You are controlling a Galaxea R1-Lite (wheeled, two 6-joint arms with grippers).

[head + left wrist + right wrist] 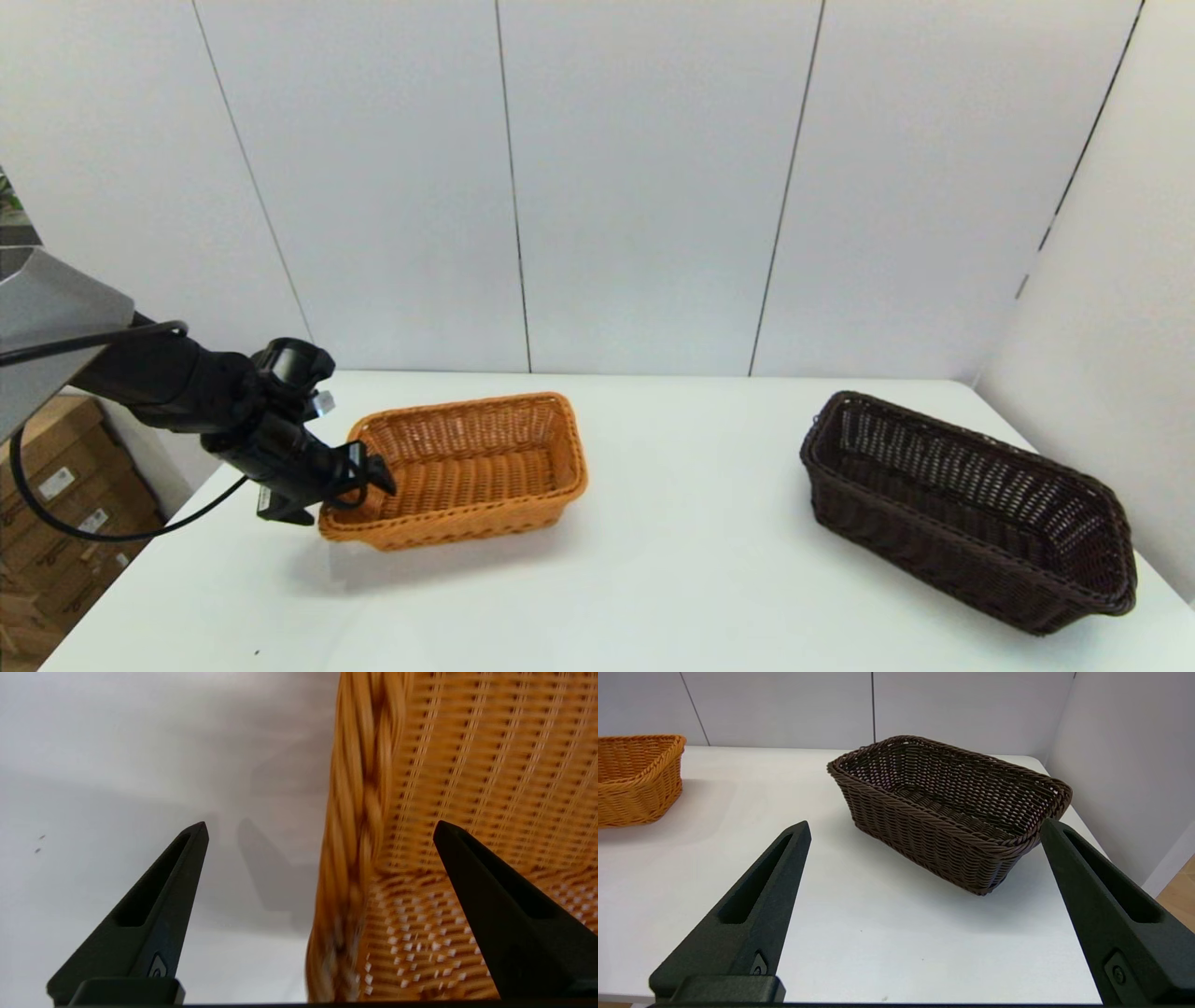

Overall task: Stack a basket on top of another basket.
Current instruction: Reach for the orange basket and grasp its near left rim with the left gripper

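Note:
The orange-tan basket (467, 467) stands left of the table's middle. My left gripper (359, 481) is at its left short end, open. In the left wrist view one finger (177, 882) is outside the braided rim (364, 812) and the other (490, 905) is inside the orange-tan basket (467, 765). The dark brown basket (962, 509) sits at the right side of the table, untouched. My right gripper (922, 828) is out of the head view; its own view shows it open, held back from the dark brown basket (948, 812), with the orange-tan basket (635, 779) far off.
The white table (672, 579) ends at a panelled back wall. A side wall (1120, 327) runs close behind the dark basket. Cardboard boxes (47, 504) stand beyond the table's left edge.

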